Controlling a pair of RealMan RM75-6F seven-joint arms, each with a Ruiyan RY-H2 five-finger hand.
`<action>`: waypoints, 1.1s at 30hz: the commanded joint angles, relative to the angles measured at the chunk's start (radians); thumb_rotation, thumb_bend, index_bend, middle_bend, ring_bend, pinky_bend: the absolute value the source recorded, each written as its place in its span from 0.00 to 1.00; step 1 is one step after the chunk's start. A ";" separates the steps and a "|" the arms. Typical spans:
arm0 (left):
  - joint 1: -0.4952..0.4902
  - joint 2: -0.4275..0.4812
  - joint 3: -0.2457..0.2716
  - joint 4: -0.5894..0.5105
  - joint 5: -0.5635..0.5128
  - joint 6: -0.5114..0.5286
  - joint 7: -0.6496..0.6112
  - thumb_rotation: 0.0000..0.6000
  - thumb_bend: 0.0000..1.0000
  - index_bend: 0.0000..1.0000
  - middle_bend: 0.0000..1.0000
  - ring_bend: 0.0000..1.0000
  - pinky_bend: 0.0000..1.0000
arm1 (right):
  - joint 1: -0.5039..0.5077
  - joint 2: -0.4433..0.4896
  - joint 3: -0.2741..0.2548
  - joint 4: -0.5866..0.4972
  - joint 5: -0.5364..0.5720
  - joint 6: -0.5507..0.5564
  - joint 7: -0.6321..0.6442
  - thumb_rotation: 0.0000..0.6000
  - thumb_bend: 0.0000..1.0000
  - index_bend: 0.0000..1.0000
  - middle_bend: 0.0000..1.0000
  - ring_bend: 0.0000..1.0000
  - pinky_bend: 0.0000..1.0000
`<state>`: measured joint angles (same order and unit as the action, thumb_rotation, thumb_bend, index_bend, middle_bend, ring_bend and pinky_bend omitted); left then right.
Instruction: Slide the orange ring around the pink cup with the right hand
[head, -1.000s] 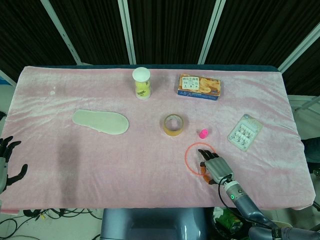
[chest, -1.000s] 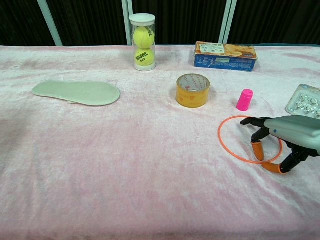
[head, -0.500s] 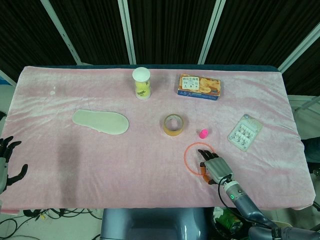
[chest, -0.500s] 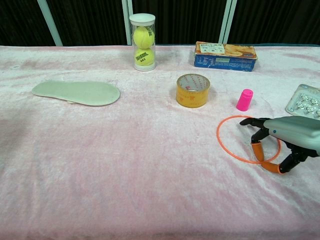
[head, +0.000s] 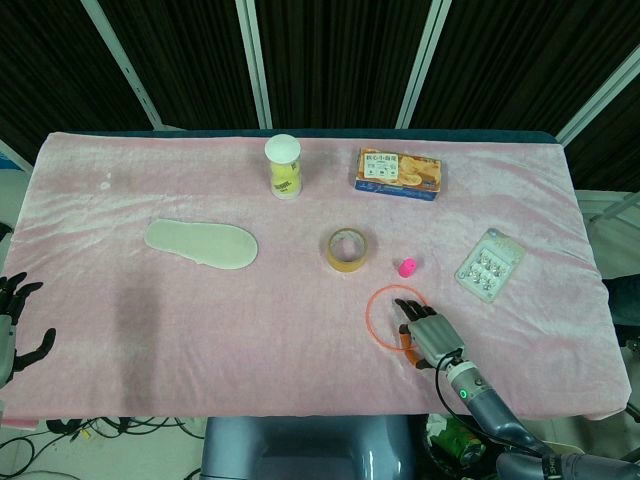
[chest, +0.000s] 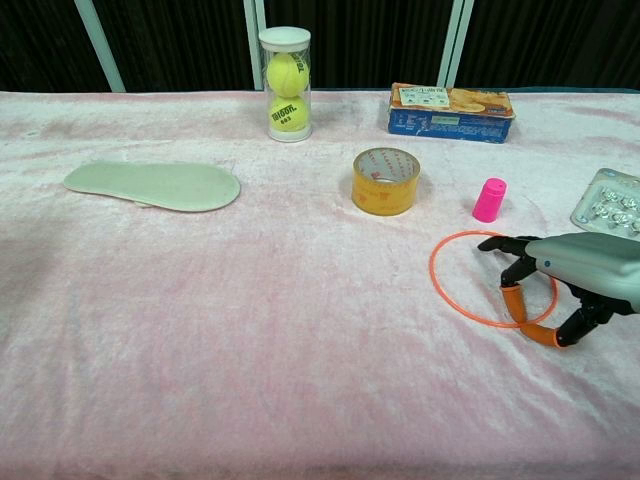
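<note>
Since the earlier frames the orange ring (chest: 492, 279) is seen shifted slightly left, w/ the right robot hand (chest: 560, 285) all but still. The hand is laid over the ring's near-right part, fingers spread and angled down, one orange-tipped finger (chest: 514, 301) set inside the loop, the orange-tipped thumb outside it; the ring is pinched between them, as far as can be judged. The ring lies flat, just on the near side of the pink cup (chest: 489, 199), apart from it. The cup stands upright, outside the loop. Progress is judged as early-to-mid: ring engaged and nudged, but the cup is not yet encircled. Left to do: the ring must be pushed further away from the robot and got over or round the cup. The left robot hand (head: 14, 320) is seen at the bench's near-left edge, spread, holding nothing.
</note>
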<state>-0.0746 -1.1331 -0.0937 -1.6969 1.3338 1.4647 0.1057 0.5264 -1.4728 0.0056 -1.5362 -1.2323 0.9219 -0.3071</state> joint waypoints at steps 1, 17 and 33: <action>0.000 0.000 0.000 0.000 0.000 0.000 0.000 1.00 0.34 0.20 0.07 0.00 0.00 | 0.000 0.000 0.001 -0.001 -0.002 0.003 0.003 1.00 0.39 0.64 0.00 0.05 0.16; 0.000 0.000 0.000 -0.001 -0.001 0.000 0.001 1.00 0.34 0.20 0.07 0.00 0.00 | 0.003 0.032 0.003 -0.026 -0.030 0.003 0.038 1.00 0.41 0.65 0.00 0.05 0.16; 0.000 0.000 0.000 -0.002 0.001 0.001 0.000 1.00 0.34 0.20 0.07 0.00 0.00 | 0.015 0.139 0.034 -0.117 -0.002 0.016 0.010 1.00 0.41 0.65 0.00 0.05 0.16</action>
<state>-0.0744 -1.1332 -0.0934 -1.6985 1.3343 1.4653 0.1062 0.5386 -1.3397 0.0351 -1.6483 -1.2392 0.9387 -0.2920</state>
